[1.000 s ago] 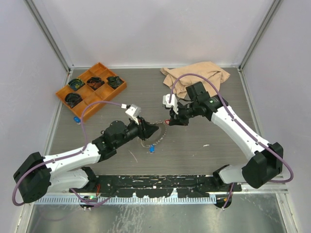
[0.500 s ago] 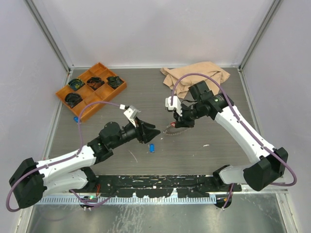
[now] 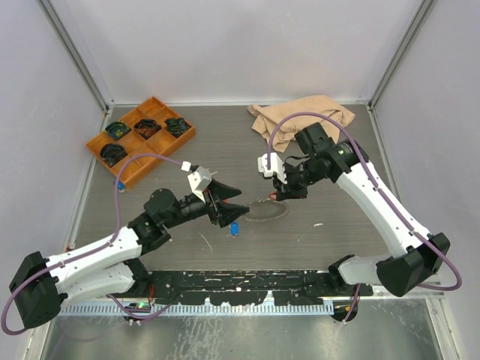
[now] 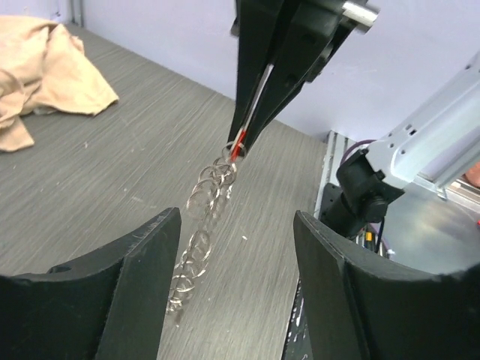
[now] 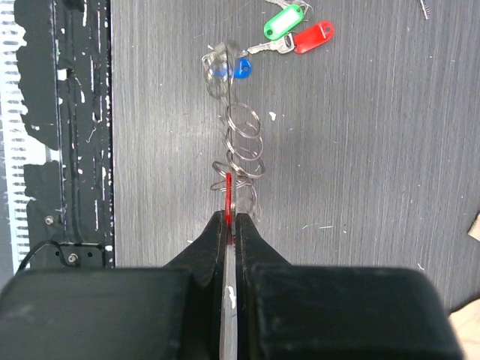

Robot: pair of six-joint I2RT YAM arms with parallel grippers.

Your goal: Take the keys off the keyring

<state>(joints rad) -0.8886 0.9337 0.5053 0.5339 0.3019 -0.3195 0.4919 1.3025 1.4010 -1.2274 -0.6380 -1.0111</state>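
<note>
My right gripper (image 3: 279, 193) (image 5: 228, 217) is shut on a red key (image 5: 228, 187), seen edge-on between its pads. The keyring (image 3: 267, 210) (image 5: 244, 142), a chain of silvery rings, hangs from that key above the table. A blue key (image 3: 235, 227) (image 5: 240, 69) lies below the chain's far end. A green key (image 5: 281, 22) and another red key (image 5: 313, 35) lie loose on the table beyond it. My left gripper (image 3: 231, 204) (image 4: 236, 251) is open, its fingers either side of the keyring (image 4: 201, 217) without touching it.
An orange compartment tray (image 3: 166, 103) with dark coiled bundles stands at the back left. A small blue object (image 3: 118, 182) lies beside its near corner. A crumpled beige cloth (image 3: 304, 120) (image 4: 37, 67) lies at the back right. A black strip runs along the table's near edge.
My left gripper has opened and let go of the keyring. My right gripper has moved right with the red key, pulling the ring chain along.
</note>
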